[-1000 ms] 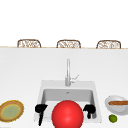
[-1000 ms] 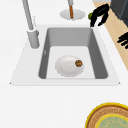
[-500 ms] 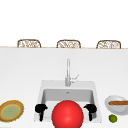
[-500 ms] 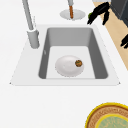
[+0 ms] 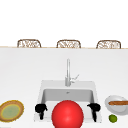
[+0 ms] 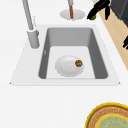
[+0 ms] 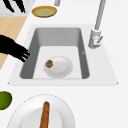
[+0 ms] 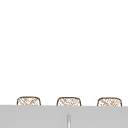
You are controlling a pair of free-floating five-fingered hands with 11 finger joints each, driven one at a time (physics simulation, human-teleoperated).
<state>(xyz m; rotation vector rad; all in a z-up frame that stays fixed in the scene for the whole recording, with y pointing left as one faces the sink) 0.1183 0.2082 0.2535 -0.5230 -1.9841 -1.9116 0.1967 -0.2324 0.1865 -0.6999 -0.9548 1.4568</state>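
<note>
Here the right hand (image 7: pixel 13 50) hovers at the sink's (image 7: pixel 105 72) front rim, fingers relaxed and holding nothing, near the white plate (image 7: pixel 58 67); the left hand (image 5: pixel 40 109) likewise hangs unclenched.

Left hand (image 5: pixel 40 109) and right hand (image 5: pixel 94 107) hover level, well apart, fingers hanging down, relaxed, holding nothing.

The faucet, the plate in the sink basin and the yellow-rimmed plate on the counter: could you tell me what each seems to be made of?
The faucet looks like brushed metal: plain grey, dull sheen. The plate in the basin seems glazed ceramic: smooth, white, softly glossy; a small brown item lies on it. The yellow-rimmed plate may be painted ceramic or woven fibre: its brown ring looks textured.
</note>
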